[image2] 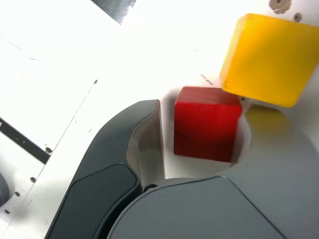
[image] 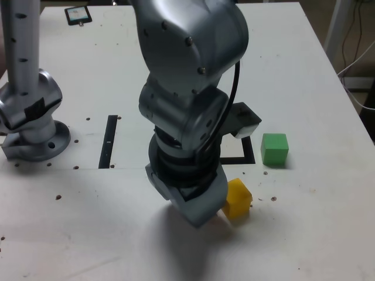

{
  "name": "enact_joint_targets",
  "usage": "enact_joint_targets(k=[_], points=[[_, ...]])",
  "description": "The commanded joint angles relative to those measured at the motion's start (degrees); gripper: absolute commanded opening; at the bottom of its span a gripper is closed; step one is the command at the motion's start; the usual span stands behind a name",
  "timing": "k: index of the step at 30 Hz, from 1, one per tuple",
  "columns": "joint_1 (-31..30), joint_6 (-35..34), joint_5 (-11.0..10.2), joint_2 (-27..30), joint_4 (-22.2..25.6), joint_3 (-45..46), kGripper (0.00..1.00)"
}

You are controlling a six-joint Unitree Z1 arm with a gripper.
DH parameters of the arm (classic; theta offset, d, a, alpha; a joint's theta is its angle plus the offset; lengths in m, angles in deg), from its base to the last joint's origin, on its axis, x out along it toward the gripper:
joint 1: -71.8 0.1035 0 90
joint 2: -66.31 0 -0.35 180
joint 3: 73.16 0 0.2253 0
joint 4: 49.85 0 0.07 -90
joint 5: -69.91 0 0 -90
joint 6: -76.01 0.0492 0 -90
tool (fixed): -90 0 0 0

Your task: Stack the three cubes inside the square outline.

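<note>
Straddling the small matte red cube (image2: 207, 123), the grey two-jawed gripper (image2: 197, 132) is seen in the wrist view with one pale pad on either side of the block. A thin gap is still visible between the darker jaw's pad and the cube's face, so a firm pinch cannot be confirmed; the jaws are partly drawn in around the cube, not yet shown pressed against it. In the exterior view the red cube is hidden beneath the gripper (image: 205, 208), which is lowered close to the white table (image: 304, 246).

The matte yellow cube (image: 238, 198) is found just beside the gripper, on the exterior view's right, and in the wrist view its corner appears to touch or nearly touch the red cube (image2: 269, 57). That closeness is judged a risk: the yellow block could be nudged as the jaws are brought together.

The matte green cube (image: 274, 148) is set apart, just beside the thick black square outline (image: 246, 158), most of which is masked by the arm. No cube can be seen inside the outline, though its centre is hidden. The task is therefore judged to be at its first pick. A thin black strip (image: 109, 140) lies well apart, towards the exterior view's left.
</note>
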Motion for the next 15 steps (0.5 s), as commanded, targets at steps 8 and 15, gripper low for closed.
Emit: enact_joint_targets(k=[8, 15], points=[[1.4, 0.0, -0.1, 0.1, 0.7, 0.6, 0.34], [1.5, -0.2, -0.1, 0.4, 0.8, 0.9, 0.21]])
